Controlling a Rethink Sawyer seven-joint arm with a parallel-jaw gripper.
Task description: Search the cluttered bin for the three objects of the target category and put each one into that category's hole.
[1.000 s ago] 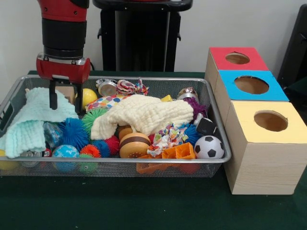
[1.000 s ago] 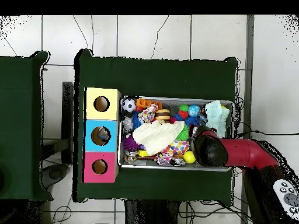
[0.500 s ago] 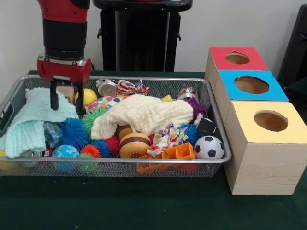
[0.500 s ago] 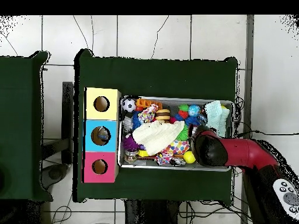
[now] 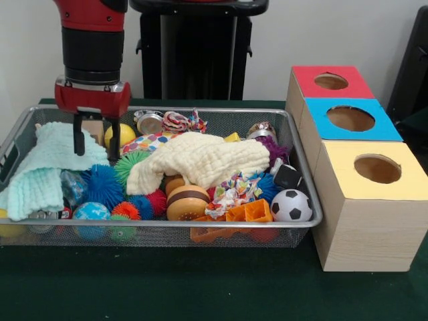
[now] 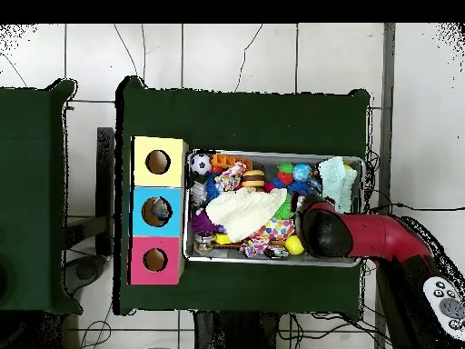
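While searching: gripper (image 5: 97, 139) has edged sideways above the mint cloth (image 5: 47, 167).
Fingers: spread, empty.
Progress: one object already in the blue box.

A cluttered wire bin (image 6: 356, 162) is seen on the green worktop (image 6: 245, 118); three holed boxes (image 6: 157, 210) are set against its left edge.

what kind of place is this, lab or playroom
Most likely a robotics lab set up for a sorting test, not a playroom: a red arm's gripper hangs over a wire bin of jumbled toys, beside three colour-topped boxes with holes, on a green-covered table over tiled floor.
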